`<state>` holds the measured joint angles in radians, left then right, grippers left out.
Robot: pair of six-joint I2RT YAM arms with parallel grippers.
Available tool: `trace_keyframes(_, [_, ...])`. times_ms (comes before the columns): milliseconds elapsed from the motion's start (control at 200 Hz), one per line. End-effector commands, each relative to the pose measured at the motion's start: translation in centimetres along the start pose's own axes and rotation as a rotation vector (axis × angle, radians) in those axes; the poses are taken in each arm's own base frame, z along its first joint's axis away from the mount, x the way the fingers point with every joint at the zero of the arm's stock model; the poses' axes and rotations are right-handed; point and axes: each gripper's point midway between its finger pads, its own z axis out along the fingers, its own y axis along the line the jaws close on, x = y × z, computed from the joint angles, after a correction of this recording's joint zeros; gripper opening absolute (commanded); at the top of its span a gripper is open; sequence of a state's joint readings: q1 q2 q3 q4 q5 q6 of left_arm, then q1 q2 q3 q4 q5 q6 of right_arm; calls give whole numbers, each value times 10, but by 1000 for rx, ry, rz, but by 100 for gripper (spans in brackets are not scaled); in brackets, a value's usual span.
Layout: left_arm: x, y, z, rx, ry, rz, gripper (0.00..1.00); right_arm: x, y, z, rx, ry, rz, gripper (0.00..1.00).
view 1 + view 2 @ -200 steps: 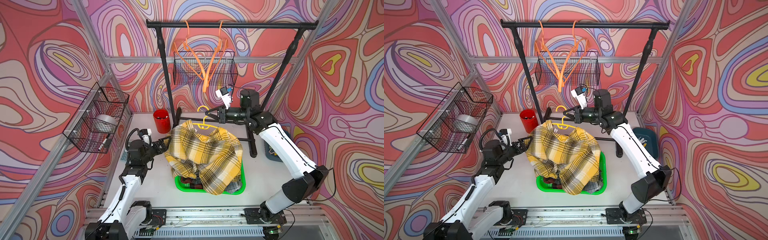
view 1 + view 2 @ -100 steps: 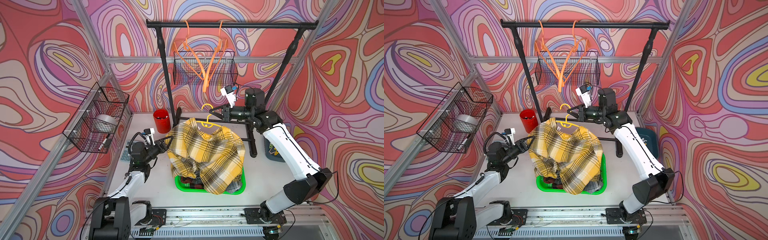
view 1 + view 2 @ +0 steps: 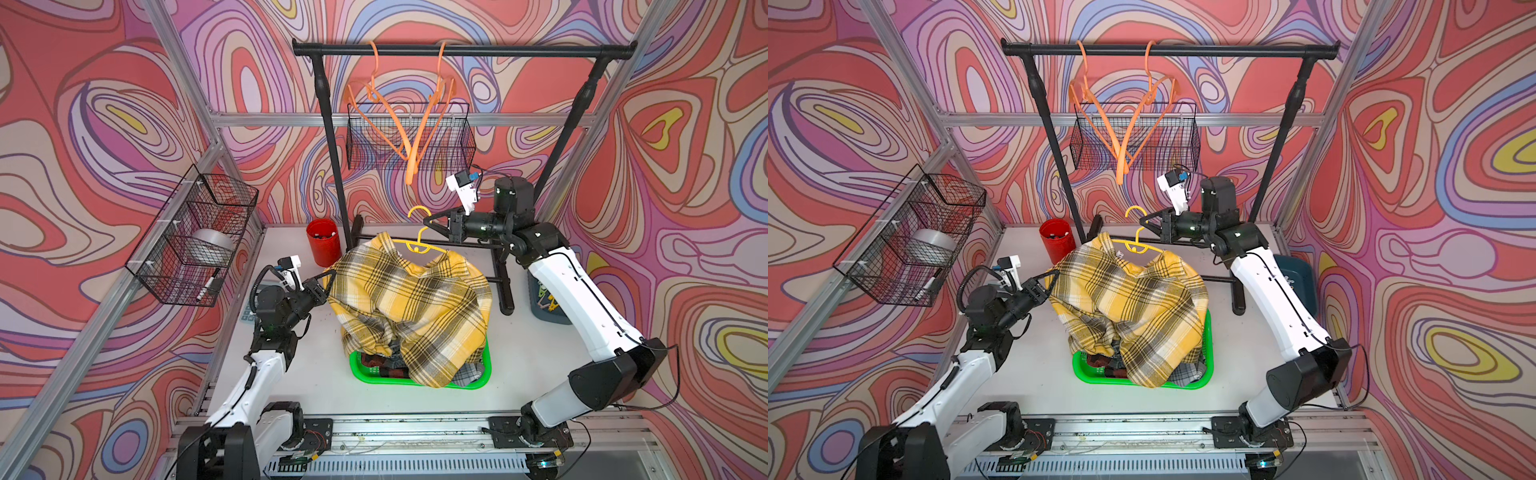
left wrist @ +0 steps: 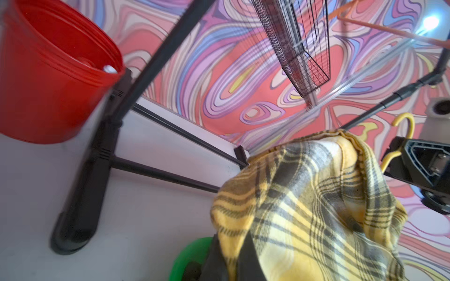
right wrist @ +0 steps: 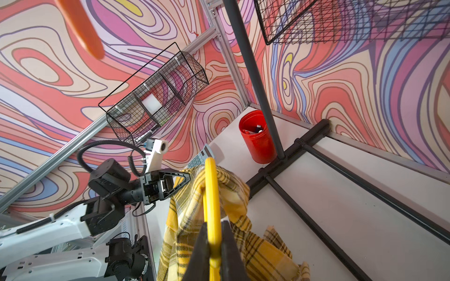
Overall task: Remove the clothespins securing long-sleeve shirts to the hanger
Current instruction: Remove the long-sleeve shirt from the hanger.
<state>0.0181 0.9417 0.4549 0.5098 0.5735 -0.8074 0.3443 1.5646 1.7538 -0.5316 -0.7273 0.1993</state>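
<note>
A yellow-and-black plaid long-sleeve shirt [image 3: 407, 303] [image 3: 1129, 307] hangs from a yellow hanger [image 3: 419, 245] [image 3: 1138, 245] over a green basket [image 3: 419, 381]. My right gripper [image 3: 428, 222] [image 5: 213, 243] is shut on the hanger's neck, just below the hook. My left gripper [image 3: 330, 278] [image 4: 233, 250] is shut on a fold at the shirt's left shoulder edge. Red-and-black [image 3: 376, 360] and grey plaid cloth [image 3: 469, 374] lie in the basket under it. Small coloured clothespins [image 3: 546, 296] lie in a dark bin at the right. No clothespin shows on the shirt.
A black garment rack [image 3: 457, 50] stands behind, with two orange hangers [image 3: 411, 137] and a wire basket [image 3: 453, 141] behind them. A red cup [image 3: 323, 243] sits by the rack's left post. Another wire basket [image 3: 195, 241] juts from the left wall. A calculator [image 3: 248, 307] lies near my left arm.
My left gripper has closed on the shirt's shoulder edge. The right gripper has carried the hanger a little to the right.
</note>
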Motion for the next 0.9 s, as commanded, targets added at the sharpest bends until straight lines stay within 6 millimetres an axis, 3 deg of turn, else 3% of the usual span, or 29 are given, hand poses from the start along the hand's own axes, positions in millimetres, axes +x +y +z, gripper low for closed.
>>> trace_keyframes(0, [4, 44, -25, -244, -55, 0, 0, -20, 3, -21, 31, -72, -41, 0])
trace_keyframes(250, [29, 78, -58, -397, -60, -96, 0, -29, 6, -40, 50, -117, -65, 0])
trace_keyframes(616, [51, 95, -70, -429, -52, -193, 0, -30, 5, -74, 114, -158, -92, 0])
trace_keyframes(691, [47, 83, -64, -340, -54, -181, 0, -28, 11, -74, 84, -152, -92, 0])
trace_keyframes(776, [35, 43, -52, -149, -42, -95, 0, -26, 14, -72, 51, -143, -84, 0])
trace_keyframes(796, [31, 33, -49, -108, -36, -73, 10, -24, 13, -71, 48, -139, -80, 0])
trace_keyframes(861, [19, 7, -44, -18, -17, -12, 58, -20, 13, -68, 33, -130, -76, 0])
trace_keyframes(896, [13, -4, -41, 19, -4, 17, 75, -18, 15, -67, 14, -125, -78, 0])
